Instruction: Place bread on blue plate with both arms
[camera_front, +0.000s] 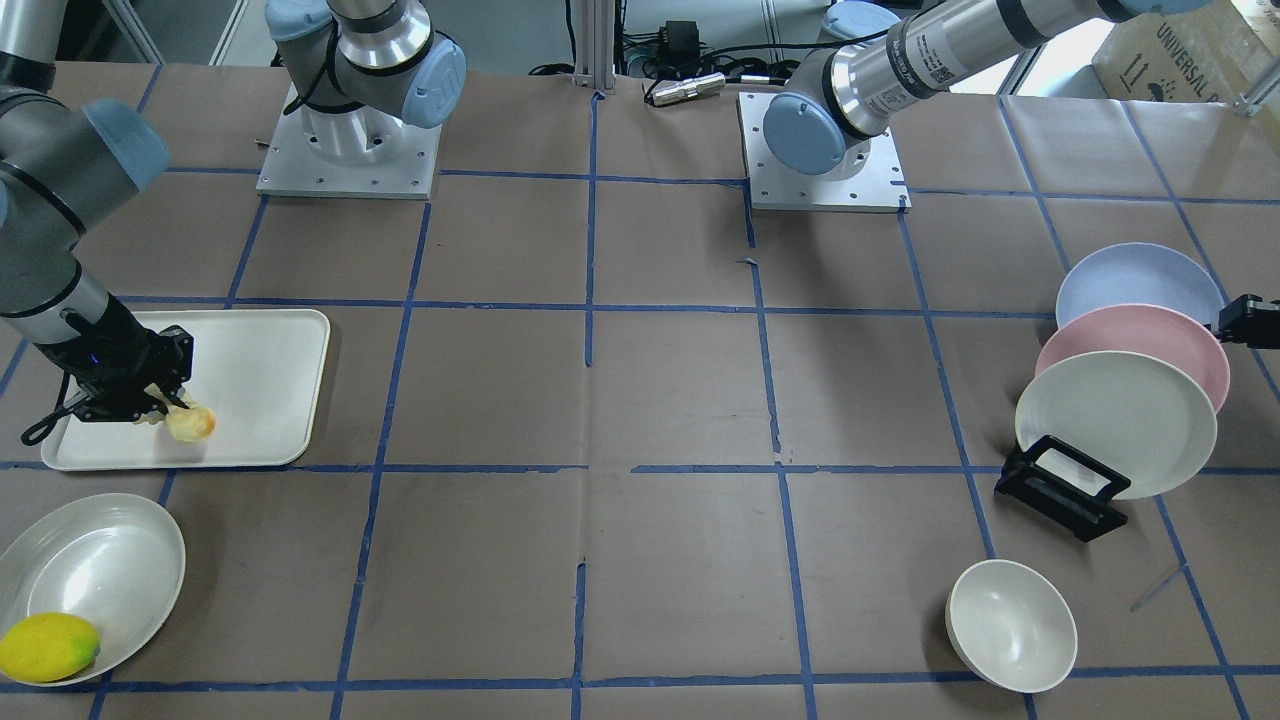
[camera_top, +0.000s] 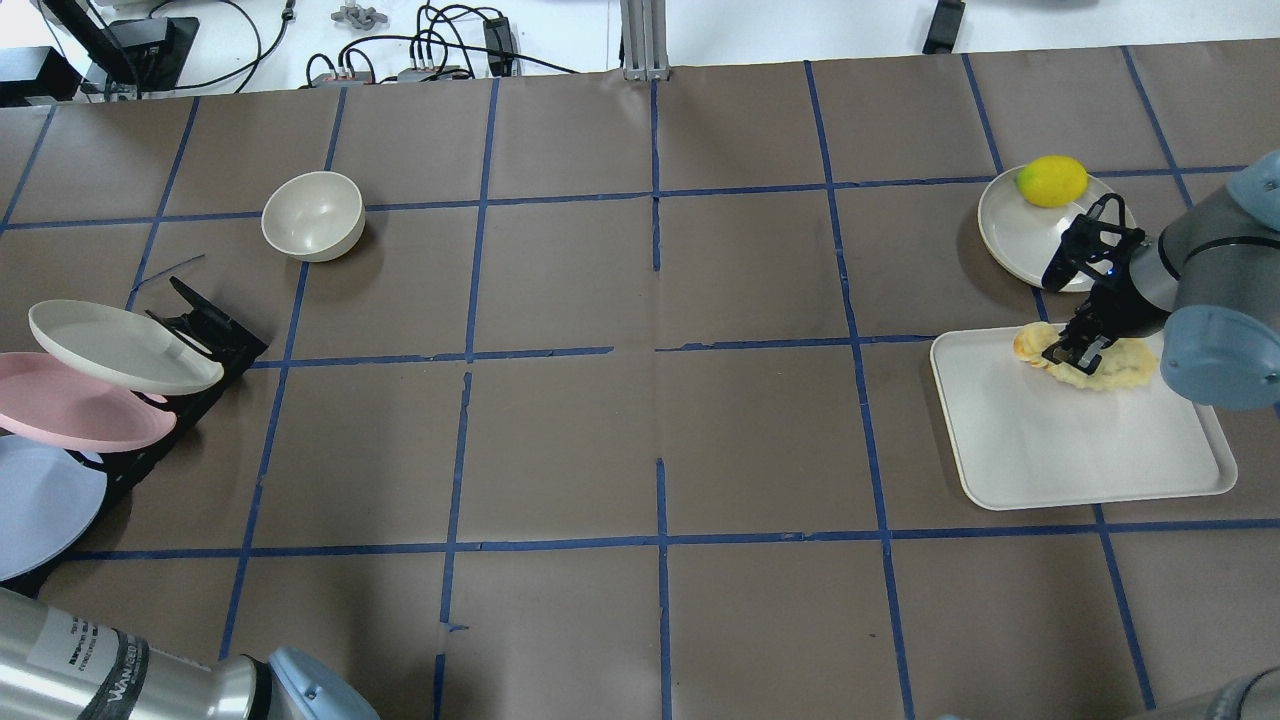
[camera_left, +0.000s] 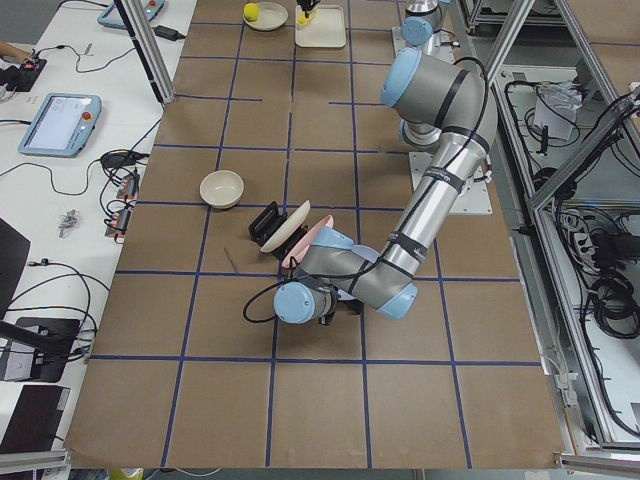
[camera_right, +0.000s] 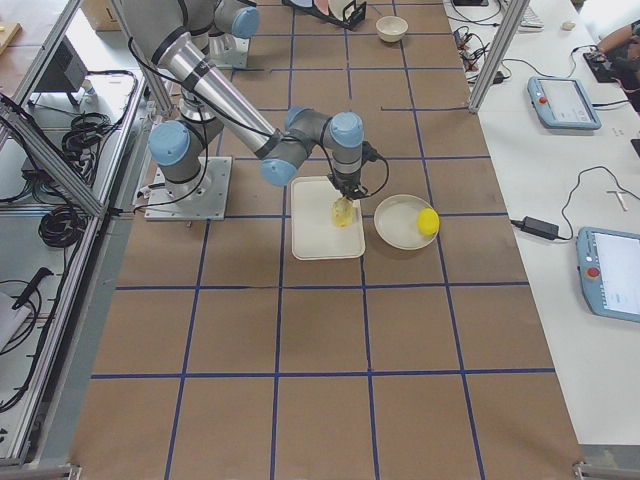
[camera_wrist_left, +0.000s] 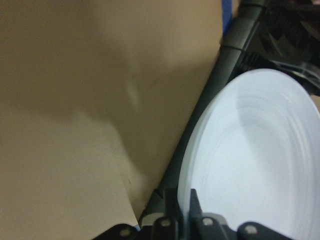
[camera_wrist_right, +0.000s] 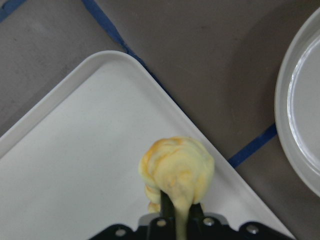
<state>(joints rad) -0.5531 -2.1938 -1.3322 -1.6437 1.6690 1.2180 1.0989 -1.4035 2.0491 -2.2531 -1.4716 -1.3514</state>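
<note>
Bread: the bread (camera_front: 192, 422) is at the lower left of the front-facing view, over the near part of the white tray (camera_front: 270, 350); its orange-brown end points away from the arm; the views do not show whether it rests on the tray or is just lifted off it.
Right gripper: the right gripper (camera_wrist_right: 182, 212) comes in from the bottom of its wrist view with both fingers pressed into the sides of the bread; it is gripping it.
Blue plate: the blue plate (camera_front: 1140, 283) stands tilted at the right edge of the front-facing view, the rearmost of three in the black rack (camera_front: 1060, 492), behind the pink plate (camera_front: 1150, 340) and the cream plate (camera_front: 1110, 420); it is well apart from the bread, across the whole table.
Left gripper: the left gripper (camera_wrist_left: 183, 202) sits at the plate's rim, one finger on each side; the close, dim wrist view suggests that it is pinching the rim, with no gap showing.
Done: both arms have reached their things; the bread is grasped; the plate seems to be grasped.
Left: draw the plate out of the rack; lay it flat on the table; carry the bread over; set it on the plate; let go.
</note>
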